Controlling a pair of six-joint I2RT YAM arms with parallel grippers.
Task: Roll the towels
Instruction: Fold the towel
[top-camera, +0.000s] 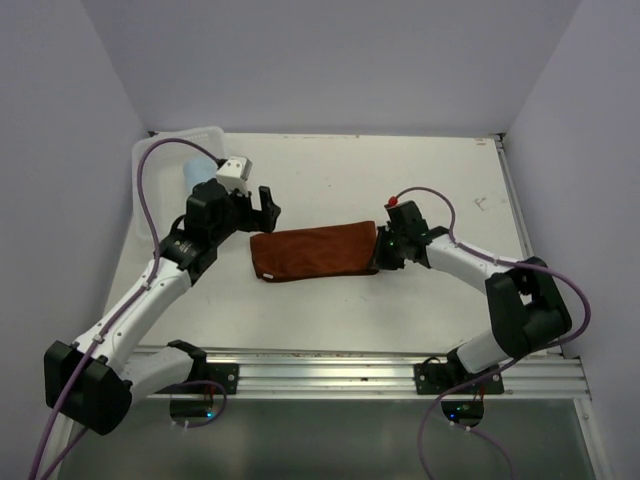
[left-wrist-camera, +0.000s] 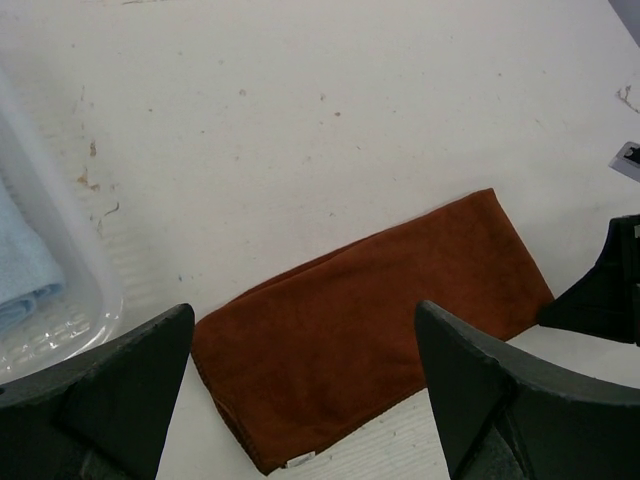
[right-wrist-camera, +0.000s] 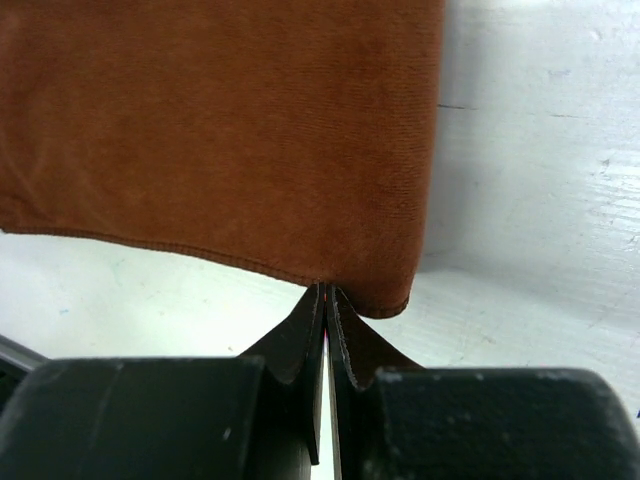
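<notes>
a: what is the right gripper doing?
b: on my wrist feed its two fingers are pressed together with only a sliver of light between them. the tips meet right on the hem of the brown towel, close to one corner. i read that as a pinch on the very edge of the cloth.
a: and where does that towel lie?
b: flat on the white table, between the two arms. from overhead it is a long folded strip running left to right. the right gripper is at its right short end, and the corner beside the tips has a dark shadow under it.
a: left side?
b: the left gripper is spread wide and i see nothing in it. overhead it sits just beside the towel's far left corner. in its own camera the cloth shows between the two fingers. i cannot tell whether the tips touch it.
a: the other towel?
b: the blue towel is in the pale plastic basket at the far left corner of the table. it is partly hidden behind the left arm and well apart from the brown one.
</notes>
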